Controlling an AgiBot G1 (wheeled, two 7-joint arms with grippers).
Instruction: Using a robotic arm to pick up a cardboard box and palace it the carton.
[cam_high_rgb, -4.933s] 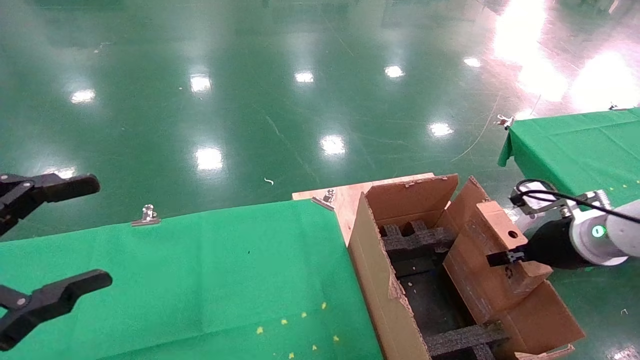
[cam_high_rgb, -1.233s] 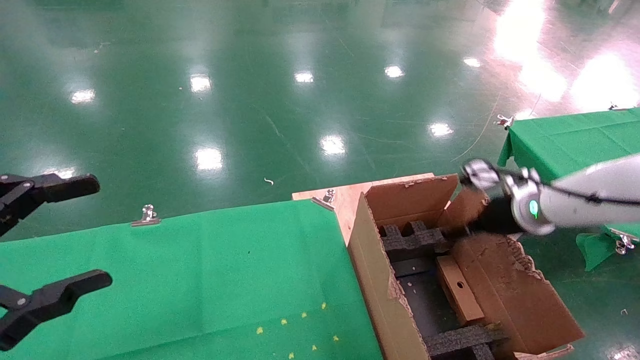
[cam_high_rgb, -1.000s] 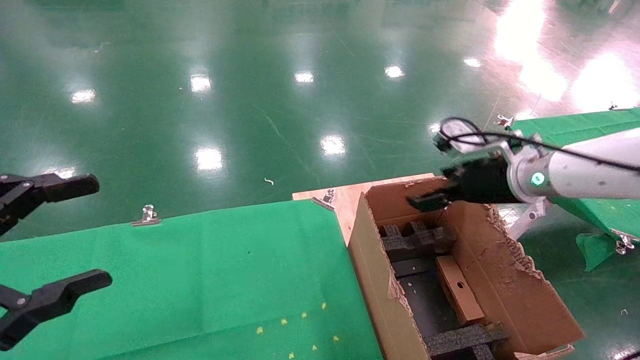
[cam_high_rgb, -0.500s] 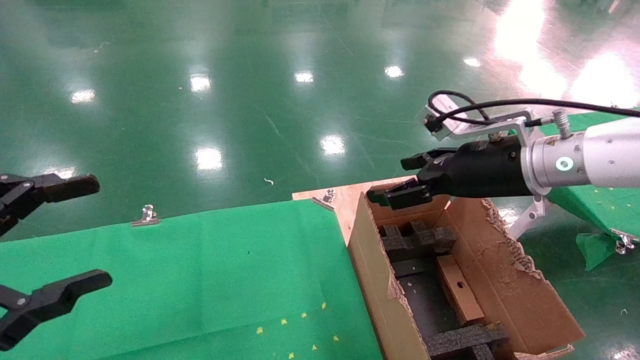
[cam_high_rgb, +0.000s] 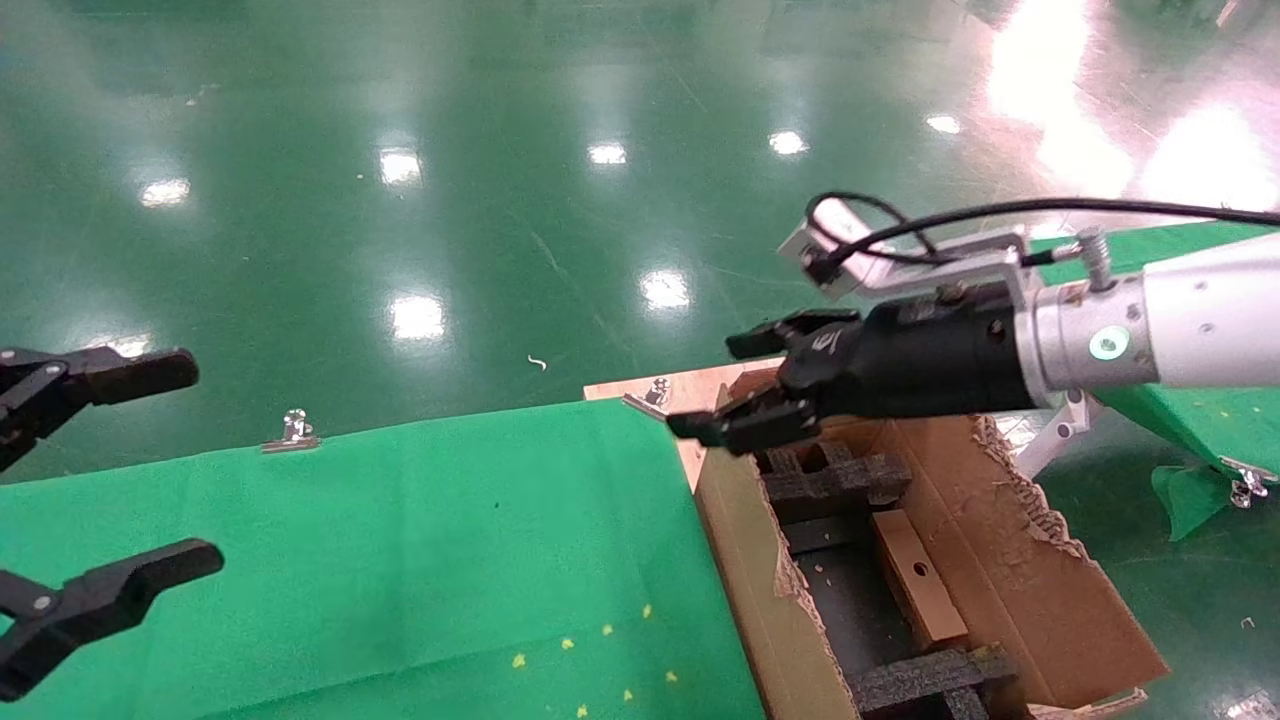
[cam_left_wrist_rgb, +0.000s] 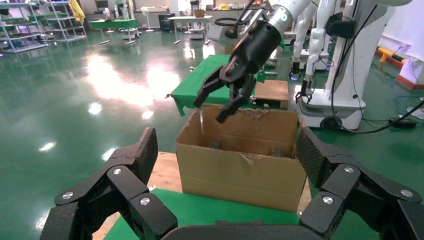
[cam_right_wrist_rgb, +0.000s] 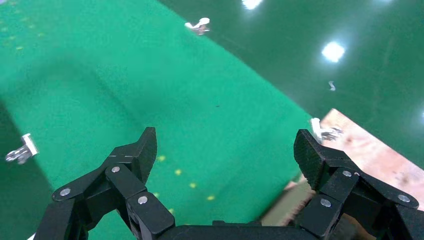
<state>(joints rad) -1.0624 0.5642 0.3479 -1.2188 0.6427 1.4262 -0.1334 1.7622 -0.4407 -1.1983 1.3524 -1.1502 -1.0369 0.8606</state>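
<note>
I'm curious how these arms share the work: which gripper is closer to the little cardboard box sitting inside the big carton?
Right. The right gripper hangs open above the carton's far end, near the cardboard box; the left gripper is parked open across the green table.

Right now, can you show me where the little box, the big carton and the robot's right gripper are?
cardboard box (cam_high_rgb: 912, 577): head view, on its top face beside the round hole.
carton (cam_high_rgb: 1020, 565): head view, on its inner right wall.
right gripper (cam_high_rgb: 728, 388): head view, midway between its open fingertips, above the carton's far corner.

The right gripper (cam_right_wrist_rgb: 225, 150), fingers spread wide, hangs over the carton's far end; a metal clip (cam_right_wrist_rgb: 198, 25) sits at 12 o'clock.
</note>
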